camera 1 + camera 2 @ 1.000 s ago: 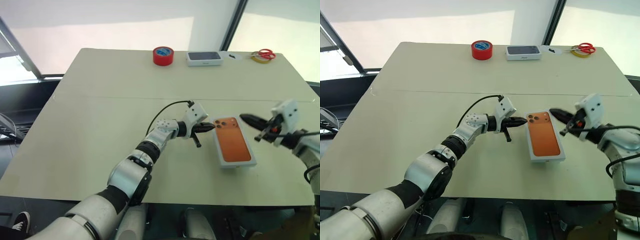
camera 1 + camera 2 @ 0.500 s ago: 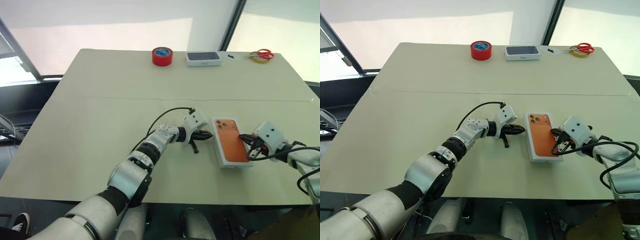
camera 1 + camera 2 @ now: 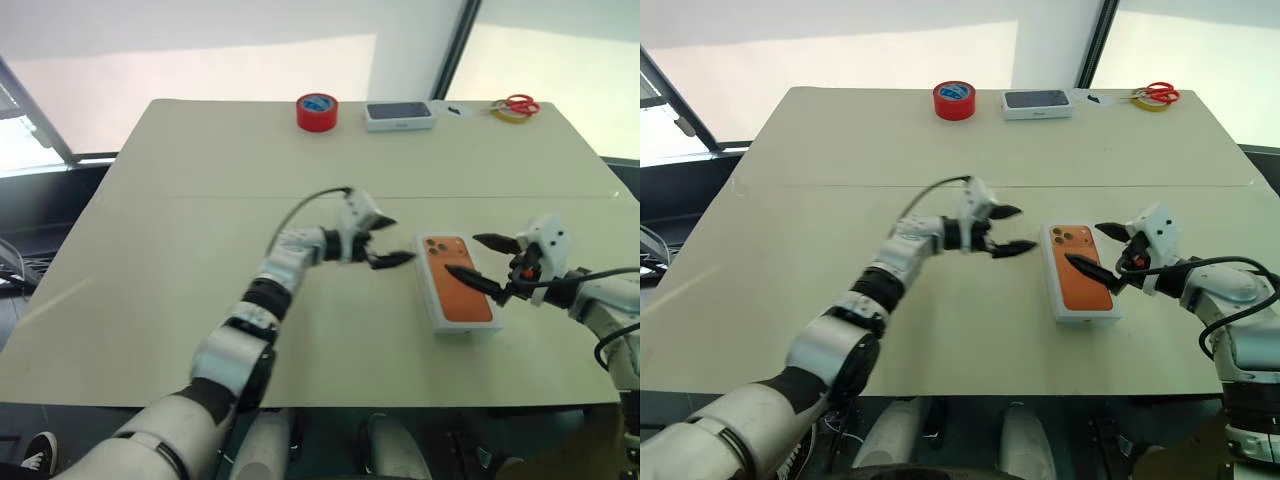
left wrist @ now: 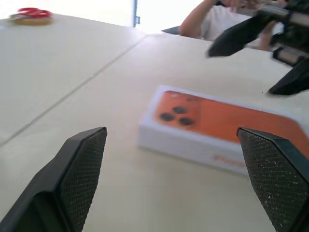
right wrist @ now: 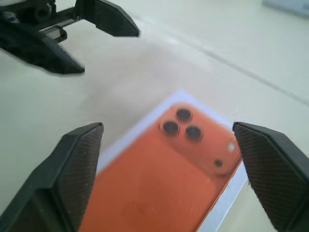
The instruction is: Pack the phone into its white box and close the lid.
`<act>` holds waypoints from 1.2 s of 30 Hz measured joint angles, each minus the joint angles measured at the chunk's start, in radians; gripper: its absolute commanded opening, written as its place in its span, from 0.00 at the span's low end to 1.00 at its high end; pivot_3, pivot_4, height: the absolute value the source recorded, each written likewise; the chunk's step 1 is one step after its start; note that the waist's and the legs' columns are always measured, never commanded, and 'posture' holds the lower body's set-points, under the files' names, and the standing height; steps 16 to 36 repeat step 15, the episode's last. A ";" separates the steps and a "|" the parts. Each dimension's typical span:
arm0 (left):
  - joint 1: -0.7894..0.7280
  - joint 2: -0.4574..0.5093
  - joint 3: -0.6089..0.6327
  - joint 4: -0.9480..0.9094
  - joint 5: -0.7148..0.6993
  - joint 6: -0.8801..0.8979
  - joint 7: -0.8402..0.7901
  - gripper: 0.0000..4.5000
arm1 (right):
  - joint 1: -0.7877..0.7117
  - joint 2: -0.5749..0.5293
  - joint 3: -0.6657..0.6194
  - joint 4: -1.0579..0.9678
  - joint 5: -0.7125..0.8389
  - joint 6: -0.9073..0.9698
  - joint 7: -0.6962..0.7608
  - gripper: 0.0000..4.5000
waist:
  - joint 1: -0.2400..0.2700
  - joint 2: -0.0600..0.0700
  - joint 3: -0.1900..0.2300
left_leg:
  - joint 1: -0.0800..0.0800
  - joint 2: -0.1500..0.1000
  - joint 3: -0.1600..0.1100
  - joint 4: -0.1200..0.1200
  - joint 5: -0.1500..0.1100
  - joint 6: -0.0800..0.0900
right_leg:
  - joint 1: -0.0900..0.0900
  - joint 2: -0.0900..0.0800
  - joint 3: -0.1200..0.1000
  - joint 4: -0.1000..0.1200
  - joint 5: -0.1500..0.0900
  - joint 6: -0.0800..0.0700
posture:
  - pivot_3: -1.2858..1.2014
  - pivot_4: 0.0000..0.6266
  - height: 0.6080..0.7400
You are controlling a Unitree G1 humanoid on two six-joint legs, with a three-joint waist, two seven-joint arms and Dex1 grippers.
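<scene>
The white box lay flat on the pale counter, toward the near edge and right of the middle, and serves here as the landmark. Its top showed an orange phone with the dark lens cluster at the box's far end. Whether that was the handset lying in an open box or a picture printed on the closed lid could not be told, and no separate lid lay on the counter.

Just right of the box hung the right claw, fingers spread wide and holding nothing — the nearer finger reached over the box's right half, the farther one stood above the counter off its far right corner. Whether the nearer finger touched the orange face could not be told. In the right wrist view the lens cluster sat between that claw's two fingers.

Just left of the box's far end was the left claw, also wide open and empty, its tips pointing toward the box and apart from it.

Well beyond the box, along the counter's far edge, stood a red tape roll to the left, a white box with a dark top roughly straight behind, and red-handled scissors on a yellow roll to the right. In the left wrist view, a person's arm showed past the counter.
</scene>
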 measured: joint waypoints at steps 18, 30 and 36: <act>0.507 0.480 0.176 -0.679 -0.213 0.350 -0.063 1.00 | 0.050 -0.101 -0.019 0.123 -0.015 -0.086 0.182 0.99 | 0.001 0.001 0.000 | 0.000 -0.002 0.003 -0.001 -0.002 -0.003 | -0.006 -0.005 0.002 -0.002 -0.002 -0.005 | 0.52 0.24 0.98; 0.507 0.480 0.176 -0.679 -0.213 0.350 -0.063 1.00 | 0.050 -0.101 -0.019 0.123 -0.015 -0.086 0.182 0.99 | 0.001 0.001 0.000 | 0.000 -0.002 0.003 -0.001 -0.002 -0.003 | -0.006 -0.005 0.002 -0.002 -0.002 -0.005 | 0.52 0.24 0.98; 0.507 0.480 0.176 -0.679 -0.213 0.350 -0.063 1.00 | 0.050 -0.101 -0.019 0.123 -0.015 -0.086 0.182 0.99 | 0.001 0.001 0.000 | 0.000 -0.002 0.003 -0.001 -0.002 -0.003 | -0.006 -0.005 0.002 -0.002 -0.002 -0.005 | 0.52 0.24 0.98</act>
